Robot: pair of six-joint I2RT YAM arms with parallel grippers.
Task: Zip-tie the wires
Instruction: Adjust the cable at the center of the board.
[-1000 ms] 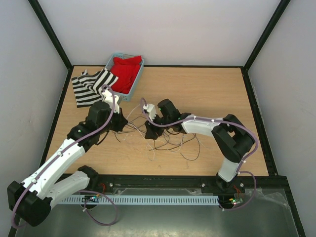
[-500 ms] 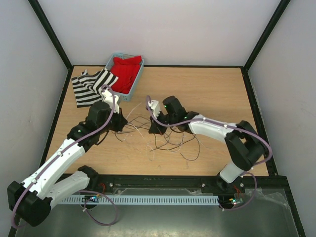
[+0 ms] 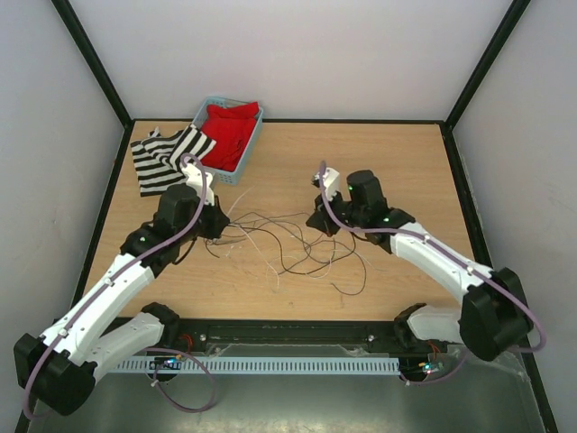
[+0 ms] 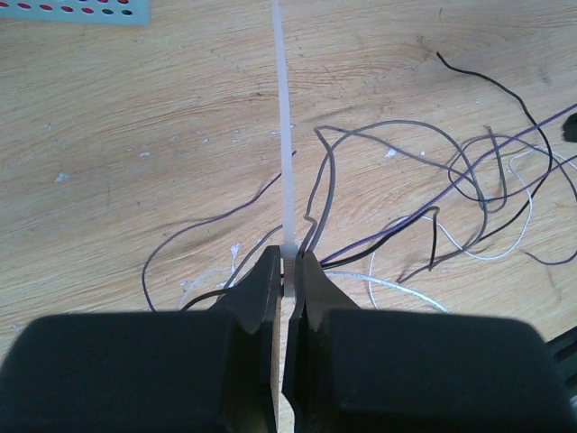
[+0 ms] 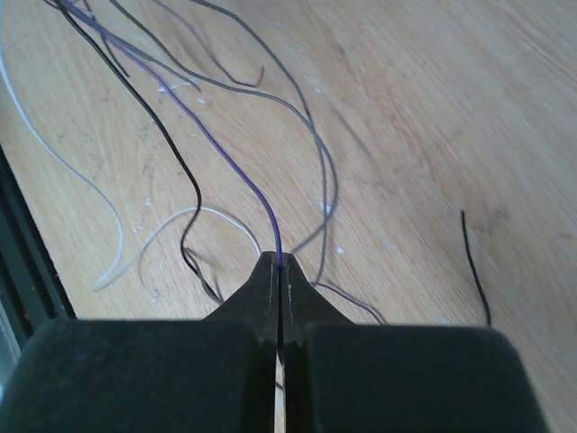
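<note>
The wires (image 3: 305,245) lie in a loose tangle of thin black, grey, purple and whitish strands on the wooden table, between my two grippers. My left gripper (image 4: 288,262) is shut on a white zip tie (image 4: 286,135), whose strip runs straight away from the jaws. Several wires (image 4: 424,194) curl just right of it. In the top view the left gripper (image 3: 219,225) sits at the tangle's left end. My right gripper (image 5: 280,263) is shut on a thin purple wire (image 5: 225,153), which stretches taut towards the tangle. The right gripper (image 3: 317,219) is at the tangle's upper right.
A teal basket (image 3: 250,147) holding red cloth (image 3: 230,126) stands at the back left, with a black-and-white striped cloth (image 3: 165,159) beside it. Bare wooden table (image 3: 397,162) lies to the right and behind. A black rail (image 3: 288,332) runs along the near edge.
My right gripper shut on the purple wire and moved right and back, drawing the wire out from the tangle. The left gripper stayed shut on the zip tie, nearly still.
</note>
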